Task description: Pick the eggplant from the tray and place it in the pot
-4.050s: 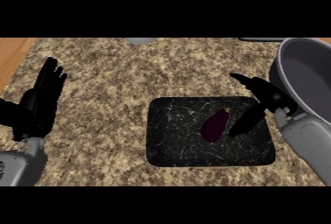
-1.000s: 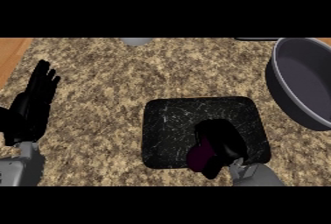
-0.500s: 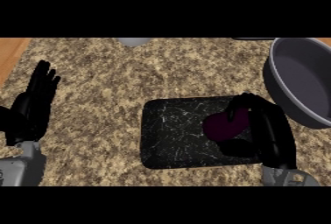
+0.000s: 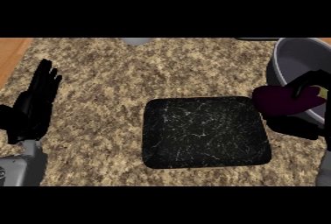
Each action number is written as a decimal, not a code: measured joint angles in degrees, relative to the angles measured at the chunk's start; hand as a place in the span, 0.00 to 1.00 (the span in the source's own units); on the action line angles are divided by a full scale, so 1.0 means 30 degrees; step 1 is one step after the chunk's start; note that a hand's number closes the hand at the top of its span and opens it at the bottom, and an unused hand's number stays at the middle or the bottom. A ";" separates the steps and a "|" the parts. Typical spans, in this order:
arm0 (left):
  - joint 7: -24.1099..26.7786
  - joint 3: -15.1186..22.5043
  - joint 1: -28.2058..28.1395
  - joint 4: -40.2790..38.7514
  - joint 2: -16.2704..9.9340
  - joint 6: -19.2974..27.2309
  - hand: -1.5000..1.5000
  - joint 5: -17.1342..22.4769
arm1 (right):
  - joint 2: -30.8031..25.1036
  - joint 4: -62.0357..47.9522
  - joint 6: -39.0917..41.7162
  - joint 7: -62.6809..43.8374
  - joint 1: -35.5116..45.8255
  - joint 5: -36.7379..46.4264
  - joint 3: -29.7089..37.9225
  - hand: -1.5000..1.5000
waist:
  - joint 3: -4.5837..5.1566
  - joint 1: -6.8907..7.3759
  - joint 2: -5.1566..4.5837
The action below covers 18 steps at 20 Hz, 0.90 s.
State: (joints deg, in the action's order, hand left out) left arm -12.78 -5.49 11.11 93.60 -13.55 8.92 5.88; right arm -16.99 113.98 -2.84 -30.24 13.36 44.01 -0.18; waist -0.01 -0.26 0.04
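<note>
At pot [image 4: 291, 61] rim | right robot hand [image 4: 309, 109] grips eggplant [image 4: 281, 99] | moved off tray [image 4: 203, 131]

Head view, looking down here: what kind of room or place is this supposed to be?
Most likely a kitchen. The speckled stone counter looks like a worktop, a dark tray lies on it, and a grey pot stands at the right edge. The right hand holds a purple eggplant beside that pot.
</note>
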 measured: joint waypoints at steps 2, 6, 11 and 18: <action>-0.0130 0.0029 -0.0057 0.0135 0.0046 -0.0040 0.50 -0.0062 | -0.0367 -0.0559 0.0105 0.0811 0.0011 -0.1243 0.1333 1.00 | 0.0001 0.0029 -0.0005; -0.0034 0.0030 -0.0142 0.0233 0.0249 -0.0149 0.50 -0.0200 | -0.0861 -0.2693 -0.0013 0.2076 0.0813 -0.2354 0.3151 1.00 | -0.0001 0.0094 -0.0015; -0.0303 -0.0232 0.0523 -0.0176 0.0169 -0.0291 0.50 -0.0136 | -0.1521 -0.6741 -0.0586 0.4631 0.1954 -0.3969 0.5229 1.00 | -0.0006 0.0157 -0.0047; 0.0053 -0.0126 0.0629 -0.0473 0.0320 -0.0506 0.50 -0.0205 | -0.3551 -1.2335 -0.3165 0.7462 0.3155 -0.1130 0.5895 1.00 | -0.0008 0.0488 -0.0207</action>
State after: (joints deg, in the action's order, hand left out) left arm -12.62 -5.87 13.00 92.18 -12.59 7.40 5.26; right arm -27.64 76.97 -12.34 -7.85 22.83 40.62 17.50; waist -0.03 1.20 -0.58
